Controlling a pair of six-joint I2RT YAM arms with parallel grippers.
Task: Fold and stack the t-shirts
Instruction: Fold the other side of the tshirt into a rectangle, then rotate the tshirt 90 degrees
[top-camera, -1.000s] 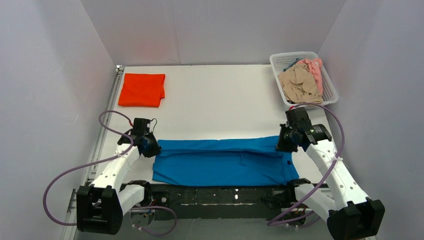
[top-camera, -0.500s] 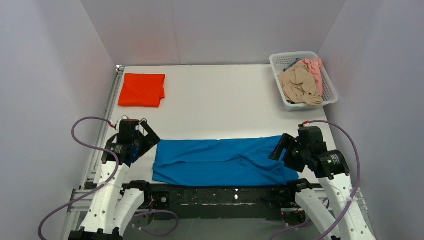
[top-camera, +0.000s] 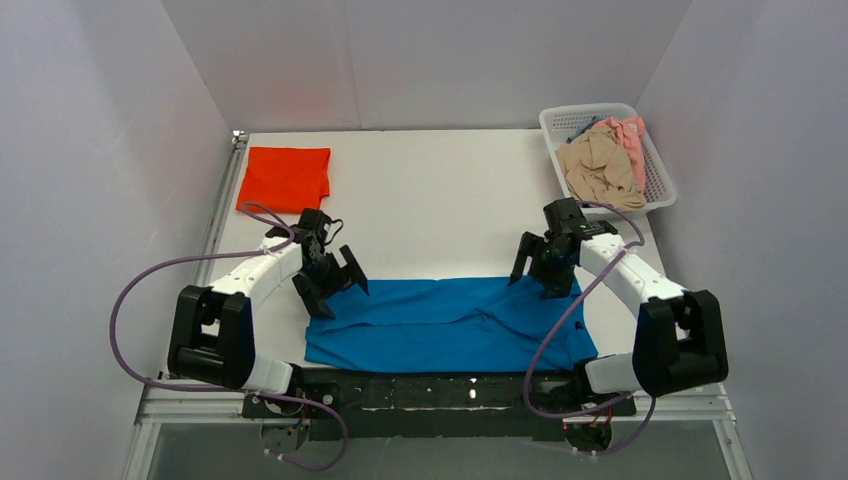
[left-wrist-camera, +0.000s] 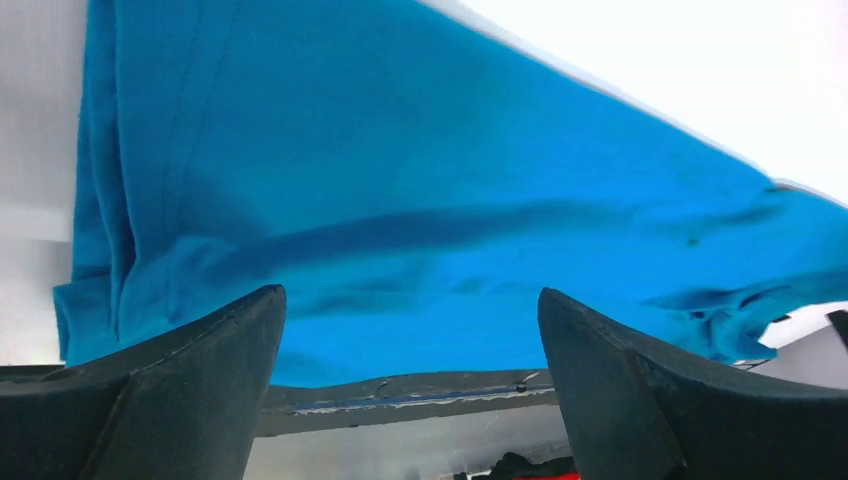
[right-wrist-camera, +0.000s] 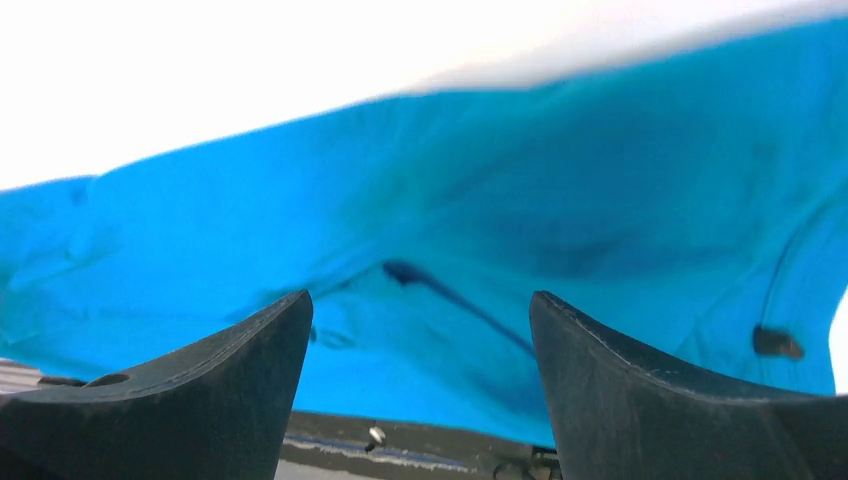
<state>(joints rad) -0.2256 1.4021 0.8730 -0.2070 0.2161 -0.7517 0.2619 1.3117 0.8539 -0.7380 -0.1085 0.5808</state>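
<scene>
So far, one orange-red t-shirt lies folded at the table's far left. The left gripper, fingers spread and empty, hovers over the far edge of the blue t-shirt, a half-folded band at the near edge whose long axis runs left to right; I cannot tell its collar end. The right gripper hangs equally wide and empty, and beige and pink shirts sit crumpled in the basket, so most folding and all stacking likely remain.

I see the blue t-shirt as soft matt cloth, faintly creased; the surface looks smooth and matt, and the basket seems, from here, white plastic mesh.
</scene>
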